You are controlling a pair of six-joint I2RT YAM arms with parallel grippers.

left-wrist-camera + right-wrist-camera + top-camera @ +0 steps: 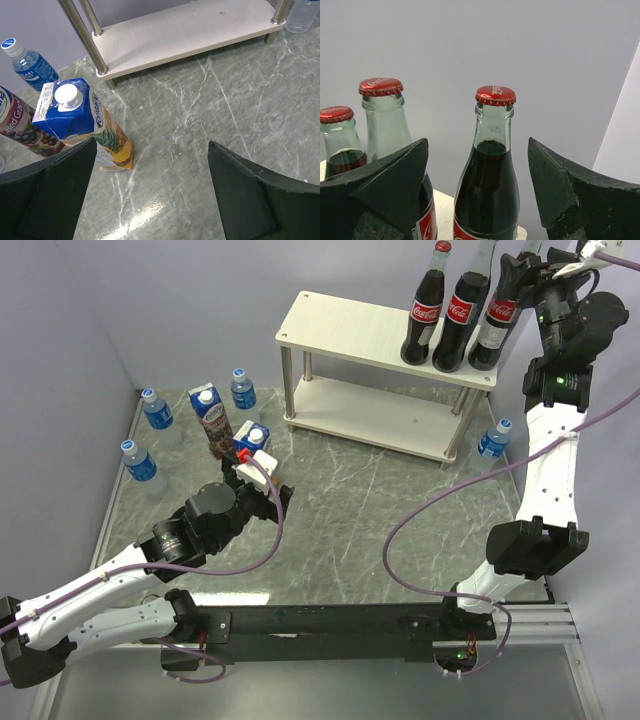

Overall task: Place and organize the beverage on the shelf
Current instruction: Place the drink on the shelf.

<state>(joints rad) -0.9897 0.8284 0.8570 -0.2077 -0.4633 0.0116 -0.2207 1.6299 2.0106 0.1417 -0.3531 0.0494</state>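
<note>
Our left gripper (150,192) gapes wide and empty. The pineapple carton (80,125) stands upright just ahead, toward its left finger, nearest this arm. Our right gripper (477,150) stands open astride the Coca-Cola bottle (490,200) on the shelf (340,325), gripping nothing.

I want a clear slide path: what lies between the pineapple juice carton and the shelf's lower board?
Nothing: only bare marble tabletop separates the pineapple carton from the shelf's lower board, which shows best in the left wrist view.
</note>
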